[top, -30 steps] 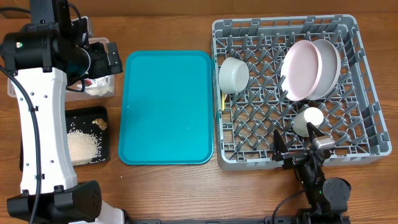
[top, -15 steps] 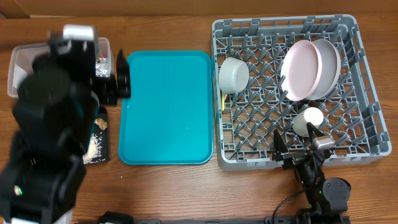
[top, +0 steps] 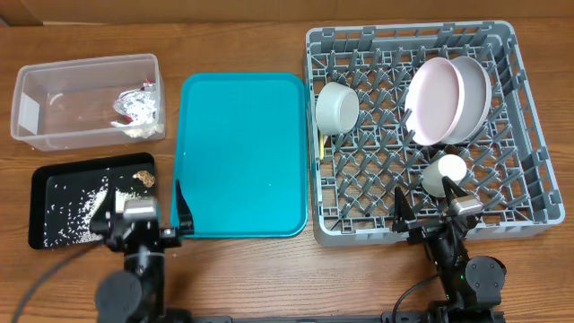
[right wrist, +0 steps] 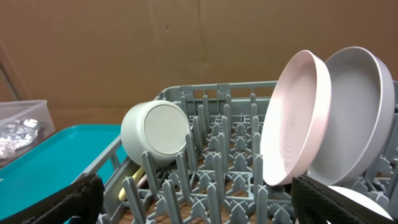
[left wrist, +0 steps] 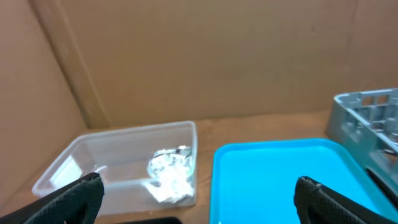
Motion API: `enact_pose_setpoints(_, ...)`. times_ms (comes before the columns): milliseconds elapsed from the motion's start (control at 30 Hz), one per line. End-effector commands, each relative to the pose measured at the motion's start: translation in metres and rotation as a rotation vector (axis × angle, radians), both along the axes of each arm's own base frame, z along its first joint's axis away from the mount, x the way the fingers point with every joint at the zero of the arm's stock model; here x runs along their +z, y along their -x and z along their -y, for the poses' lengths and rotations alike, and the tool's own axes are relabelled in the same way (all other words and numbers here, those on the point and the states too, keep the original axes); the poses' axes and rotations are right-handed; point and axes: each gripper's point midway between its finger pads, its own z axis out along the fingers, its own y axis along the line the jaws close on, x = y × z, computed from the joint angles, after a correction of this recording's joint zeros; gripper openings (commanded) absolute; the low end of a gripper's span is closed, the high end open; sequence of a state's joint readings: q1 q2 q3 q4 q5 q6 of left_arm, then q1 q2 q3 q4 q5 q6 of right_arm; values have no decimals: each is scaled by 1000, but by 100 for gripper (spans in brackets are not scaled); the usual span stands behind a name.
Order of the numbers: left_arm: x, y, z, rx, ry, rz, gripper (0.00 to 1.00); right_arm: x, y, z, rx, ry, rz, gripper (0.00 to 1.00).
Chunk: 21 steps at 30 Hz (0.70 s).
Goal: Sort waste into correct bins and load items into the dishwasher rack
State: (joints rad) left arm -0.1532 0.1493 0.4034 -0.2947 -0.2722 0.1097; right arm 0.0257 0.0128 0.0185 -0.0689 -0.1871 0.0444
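Table: bare wood, with a brown cardboard wall behind it
White plate: stands on edge between pegs in the rack's far right part; probably rigid, smooth and slippery, so pinch it at the rim
Grey plate: just behind the white one and touching it; same handling, and it may chip if knocked
Bowl: lies on its side at the rack's left edge, base towards the right wrist camera; hard and light, take it by the lip
Cup: near the rack's front, just beyond the right gripper; small and round, apt to roll
Spoon: a yellow sliver below the bowl; thin, light and springy
Rack: grey, on the right; looks too large for one gripper
Foil: in the tub's right end; very light, crushes under a pinch
Paper: touching the foil; soft and just as light
Rice: scattered in the black tray; loose grains, hard to pinch
Lump: in that tray's far right corner; may crumble
Tub: far left
Black tray: just nearer than the tub
Teal tray: between the bins and the rack
Left gripper: fingers spread wide, holding nothing, beside the black tray
Right gripper: equally wide, holding nothing, at the rack's near rim
Hidden: no fork is visible in any view; most of the spoon is covered; the cup is cut off in the right wrist view
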Motion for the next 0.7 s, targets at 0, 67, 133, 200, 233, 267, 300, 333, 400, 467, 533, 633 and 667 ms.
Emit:
enact_pose_setpoints(0, -24, 5, -3, -6, 27, 43, 100, -2, 0, 1, -1, 4, 3, 100)
enact_pose_setpoints(67, -32, 1, 0, -22, 26, 30, 100, -2, 0, 1, -1, 4, 3, 100)
enact_pose_setpoints(133, -39, -5, 1, -24, 27, 52, 100, -2, 0, 1, -1, 4, 3, 100)
enact_pose_setpoints(200, -45, -10, 1, -24, 29, 76, 100, -2, 0, 1, -1, 4, 3, 100)
enact_pose_setpoints(233, -51, -12, 1, -24, 30, 83, 100, -2, 0, 1, -1, 4, 3, 100)
enact_pose_setpoints(267, -57, -15, 2, -25, 31, 93, 100, -2, 0, 1, -1, 4, 3, 100)
enact_pose_setpoints(300, -64, -18, 3, -31, 31, 96, 100, -2, 0, 1, -1, 4, 3, 100)
enact_pose_setpoints(333, -72, -20, 4, -40, 31, 97, 100, -2, 0, 1, -1, 4, 3, 100)
enact_pose_setpoints(400, -84, -21, 5, -48, 28, 57, 100, -2, 0, 1, -1, 4, 3, 100)
enact_pose_setpoints(467, -90, -21, 0, -30, 27, 34, 100, -2, 0, 1, -1, 4, 3, 100)
enact_pose_setpoints(533, -103, -20, -6, -5, 25, -20, 100, -2, 0, 1, -1, 4, 3, 100)
enact_pose_setpoints(633, -103, -20, -5, -6, 25, -18, 100, -2, 0, 1, -1, 4, 3, 100)
enact_pose_setpoints(667, -103, -20, -5, -7, 25, -19, 100, -2, 0, 1, -1, 4, 3, 100)
